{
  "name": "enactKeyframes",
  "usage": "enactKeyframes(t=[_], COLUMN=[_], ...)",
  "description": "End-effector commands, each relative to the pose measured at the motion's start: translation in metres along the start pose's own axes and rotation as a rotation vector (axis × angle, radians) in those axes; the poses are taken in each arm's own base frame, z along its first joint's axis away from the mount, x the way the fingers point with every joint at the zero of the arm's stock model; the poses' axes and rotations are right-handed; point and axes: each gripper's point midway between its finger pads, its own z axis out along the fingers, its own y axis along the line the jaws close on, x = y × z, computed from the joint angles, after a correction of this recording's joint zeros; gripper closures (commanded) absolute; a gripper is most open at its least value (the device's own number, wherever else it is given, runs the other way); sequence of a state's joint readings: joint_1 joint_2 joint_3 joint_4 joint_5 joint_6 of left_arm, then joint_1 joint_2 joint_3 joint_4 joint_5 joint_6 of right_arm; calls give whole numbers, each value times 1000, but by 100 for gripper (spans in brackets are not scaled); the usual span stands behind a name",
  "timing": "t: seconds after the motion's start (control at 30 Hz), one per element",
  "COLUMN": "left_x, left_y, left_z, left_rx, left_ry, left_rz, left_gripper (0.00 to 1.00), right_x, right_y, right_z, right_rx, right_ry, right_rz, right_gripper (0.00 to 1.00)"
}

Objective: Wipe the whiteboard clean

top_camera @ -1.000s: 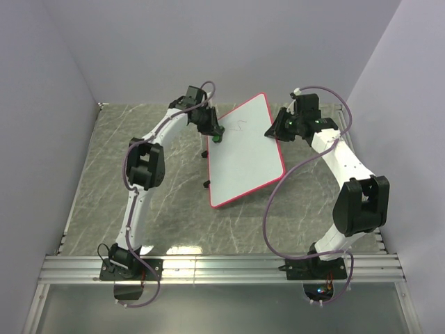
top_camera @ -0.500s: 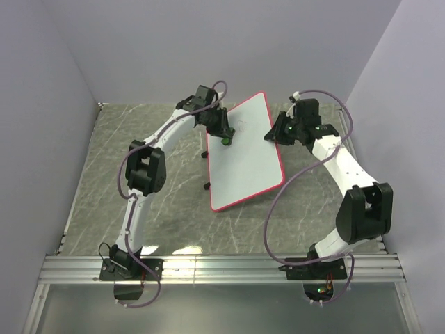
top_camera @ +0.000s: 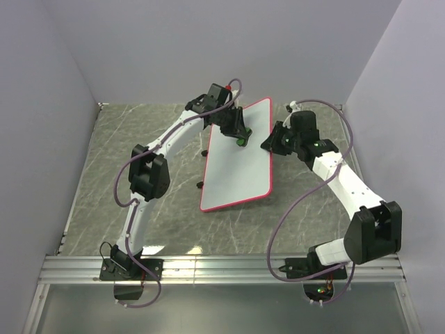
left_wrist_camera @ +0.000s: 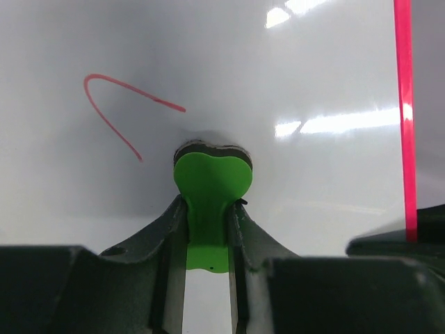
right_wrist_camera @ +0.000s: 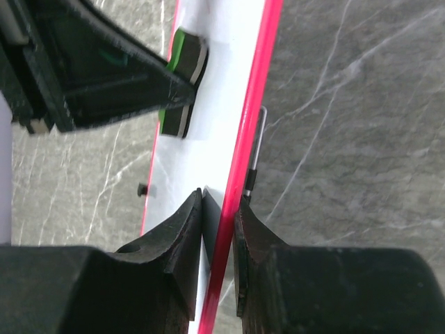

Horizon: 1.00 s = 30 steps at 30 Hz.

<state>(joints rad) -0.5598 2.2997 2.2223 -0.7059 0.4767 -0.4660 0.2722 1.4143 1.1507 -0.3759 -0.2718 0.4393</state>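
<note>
Grey-green marbled tabletop [top_camera: 139, 174] fills the floor of a booth with pale lavender walls [top_camera: 62, 62], and the whiteboard [top_camera: 240, 167] is held at a tilt over it toward the far middle, between the two arms. Its long sides run roughly away from the bases. Small black clips [top_camera: 199, 185] stick out along its left long edge, and a red-pink rim [top_camera: 233, 202] runs round it.

The left gripper [top_camera: 240, 138] reaches over the far half of the board. Its fingers [left_wrist_camera: 170, 223] are closed tight on a green eraser [left_wrist_camera: 211, 184], pinching the narrow green handle from both sides. The eraser's dark pad is pressed flat against the white surface [left_wrist_camera: 313, 69]. A curved red stroke [left_wrist_camera: 111, 111] lies on the board just up and left of the eraser, close to it but not under it.

The right gripper [top_camera: 270, 142] meets the board's right long edge about midway along. In the right wrist view its fingers [right_wrist_camera: 188, 216] stand only narrowly apart and clamp the rim [right_wrist_camera: 257, 104]: one finger lies on the white face, the other on the outer side by the marble. A thin wire clip [right_wrist_camera: 256, 149] shows at that edge just beyond the fingertips. The held edge is raised off the tabletop.
</note>
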Motion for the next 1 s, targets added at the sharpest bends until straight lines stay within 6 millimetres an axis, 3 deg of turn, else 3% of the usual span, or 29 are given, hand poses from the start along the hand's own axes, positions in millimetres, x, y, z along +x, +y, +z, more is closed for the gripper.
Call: enactKeyframes(t=[0.0, 0.17, 0.3, 0.43, 0.53, 0.67, 0.83, 0.97], left_x=[-2, -21, -14, -8, -8, -21, -53, -48], left_y=[-12, 51, 92, 105, 94, 60, -3, -56], left_z=[13, 21, 34, 44, 45, 34, 9, 5], left_rx=[50, -49, -127, -141, -86, -9, 130, 267], left_ry=[-10, -62, -57, -38, -30, -64, -145, -138], left_rz=[-1, -100, -143, -143, -120, -61, 29, 118], left_gripper=[100, 100, 100, 100, 100, 100, 100, 100], right_x=[120, 123, 119, 121, 125, 128, 134, 136], right_y=[31, 27, 31, 32, 30, 29, 28, 29], right_z=[-13, -16, -17, -16, -14, -12, -10, -8], right_rx=[-164, -156, -161, -165, -157, -147, -138, -135], right_ry=[416, 428, 428, 449, 475, 497, 530, 543], right_rz=[-90, -102, -109, -131, -159, -184, -209, -221], right_gripper=[100, 100, 100, 100, 100, 100, 100, 100])
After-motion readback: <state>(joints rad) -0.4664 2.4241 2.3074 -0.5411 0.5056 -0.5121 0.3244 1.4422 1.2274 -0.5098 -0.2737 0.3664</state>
